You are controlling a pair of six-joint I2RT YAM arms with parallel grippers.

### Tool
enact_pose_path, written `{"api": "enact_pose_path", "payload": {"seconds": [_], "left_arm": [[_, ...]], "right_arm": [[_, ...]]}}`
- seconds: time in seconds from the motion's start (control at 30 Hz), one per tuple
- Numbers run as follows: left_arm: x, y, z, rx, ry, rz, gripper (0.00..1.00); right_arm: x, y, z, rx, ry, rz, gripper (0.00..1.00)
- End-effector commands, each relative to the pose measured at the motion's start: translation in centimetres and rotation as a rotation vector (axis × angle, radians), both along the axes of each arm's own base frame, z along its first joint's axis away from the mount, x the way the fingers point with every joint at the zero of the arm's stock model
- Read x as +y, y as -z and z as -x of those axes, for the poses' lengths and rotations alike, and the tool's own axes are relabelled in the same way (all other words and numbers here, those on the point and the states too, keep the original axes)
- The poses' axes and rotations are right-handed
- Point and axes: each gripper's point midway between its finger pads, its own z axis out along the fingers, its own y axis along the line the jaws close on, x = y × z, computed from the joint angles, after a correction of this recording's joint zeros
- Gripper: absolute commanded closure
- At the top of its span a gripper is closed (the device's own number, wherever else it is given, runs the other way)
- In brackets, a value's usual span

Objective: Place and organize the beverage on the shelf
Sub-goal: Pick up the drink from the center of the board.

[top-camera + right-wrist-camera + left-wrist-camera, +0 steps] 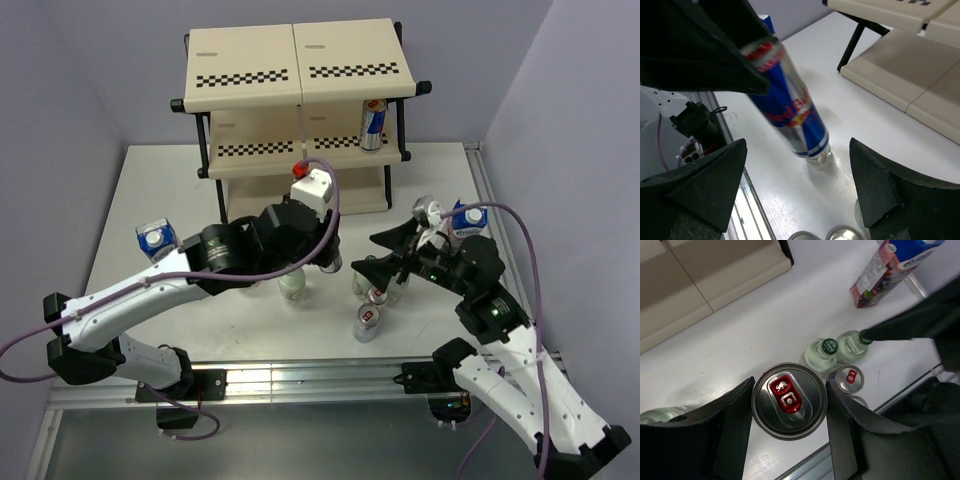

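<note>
My left gripper (790, 392) is shut on a slim silver-blue-red can (789, 401), one finger on each side of it, seen from above. The right wrist view shows this can (790, 107) tilted and off the table in the black fingers. In the top view the left gripper (325, 260) is in front of the shelf (300, 60). One can (373, 125) stands on the middle tier. My right gripper (400, 262) is open and empty over a cluster of green-capped bottles (827, 347) and cans (367, 322). A purple carton (468, 218) stands at the right, another carton (155, 238) at the left.
A clear bottle (293, 285) stands just beneath the left gripper. The right arm's black finger (910, 327) reaches over the bottle cluster. Another can top (425, 208) shows beside the green-capped bottles. An aluminium rail (300, 375) runs along the near table edge.
</note>
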Motion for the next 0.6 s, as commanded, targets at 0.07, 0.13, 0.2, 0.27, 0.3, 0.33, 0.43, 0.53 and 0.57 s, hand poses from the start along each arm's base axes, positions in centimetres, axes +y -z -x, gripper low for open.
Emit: {"api": "enact_pose_path", "payload": {"seconds": [0.07,0.13,0.2,0.27,0.3,0.33,0.43,0.53,0.57], "left_arm": [[1.9,-6.6,2.4,-0.022,0.197,0.057,1.0],[2.5,-6.8,2.4,0.005,0.251,0.044,1.0],[3.0,-7.9,2.3,-0.009,0.275,0.049,1.0],[3.7,-8.4,2.1,0.0,0.282,0.042,1.0],[3.8,-8.2,2.1,0.003,0.293,0.025,1.0],[3.8,-8.7,2.1,0.001,0.304,0.034,1.0],[3.8,-9.1,2.6,0.002,0.342,0.03,1.0],[4.4,-9.0,2.3,0.003,0.318,-0.007,1.0],[4.5,-8.8,2.2,0.007,0.315,-0.017,1.0]], "right_arm": [[2.2,-2.7,-1.8,-0.173,-0.02,-0.022,0.11],[3.9,-3.1,-0.9,-0.224,-0.054,0.008,0.11],[5.2,-3.4,-1.1,-0.232,-0.047,0.038,0.12],[6.9,-3.6,-0.3,-0.233,-0.077,0.046,0.13],[7.4,-4.0,0.0,-0.248,-0.091,0.039,0.13],[8.1,-4.1,0.7,-0.252,-0.112,0.033,0.13],[8.8,-4.3,0.2,-0.256,-0.07,0.022,0.15],[9.0,-4.2,-0.8,-0.271,0.008,0.045,0.15],[9.4,-4.0,-0.6,-0.276,0.006,0.046,0.15]]}}
